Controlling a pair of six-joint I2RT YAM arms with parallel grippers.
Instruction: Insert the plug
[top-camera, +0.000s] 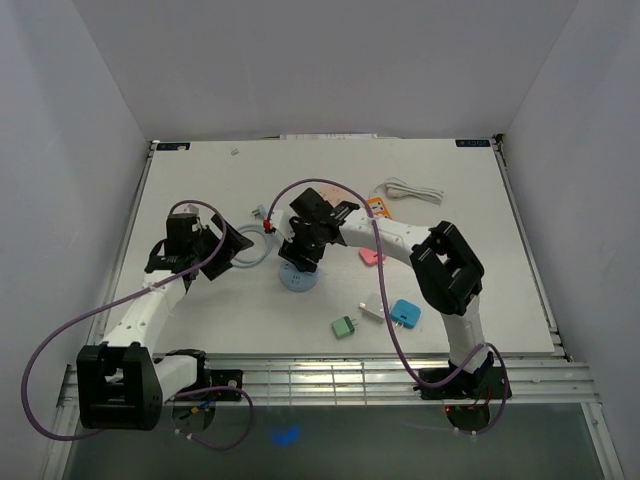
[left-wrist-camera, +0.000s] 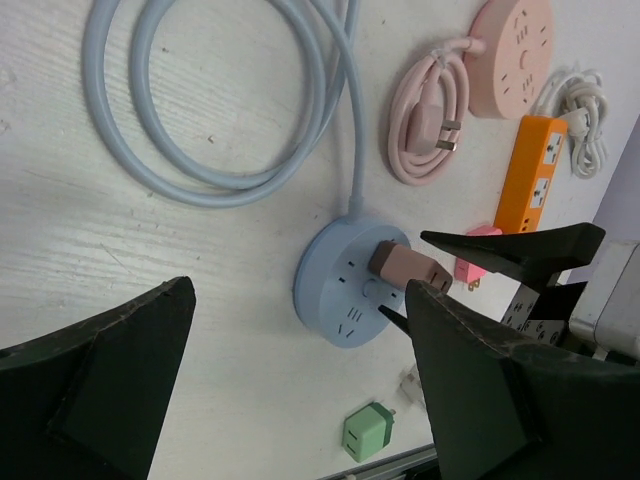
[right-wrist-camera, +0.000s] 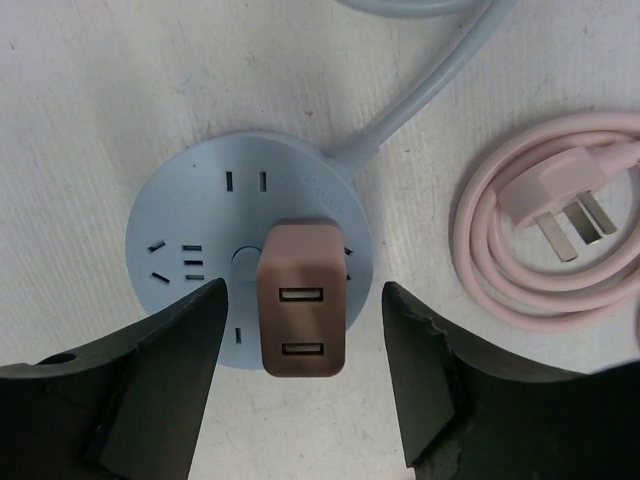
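Note:
A brown two-port USB plug (right-wrist-camera: 303, 298) stands in the round light-blue power socket (right-wrist-camera: 190, 230), its body upright on the socket face. My right gripper (right-wrist-camera: 304, 287) is open, one finger on each side of the plug with a gap to both. In the top view the right gripper (top-camera: 300, 255) hangs right over the socket (top-camera: 298, 279). My left gripper (top-camera: 232, 245) is open and empty, left of the socket. In the left wrist view it (left-wrist-camera: 300, 290) frames the socket (left-wrist-camera: 340, 300) and the plug (left-wrist-camera: 405, 267).
The socket's blue cable (left-wrist-camera: 200, 100) coils to the left. A pink cable (right-wrist-camera: 540, 240), a pink round strip (left-wrist-camera: 510, 40) and an orange strip (left-wrist-camera: 530, 170) lie behind. A green adapter (top-camera: 345, 326), a white one (top-camera: 371, 312) and a blue one (top-camera: 405, 313) lie in front.

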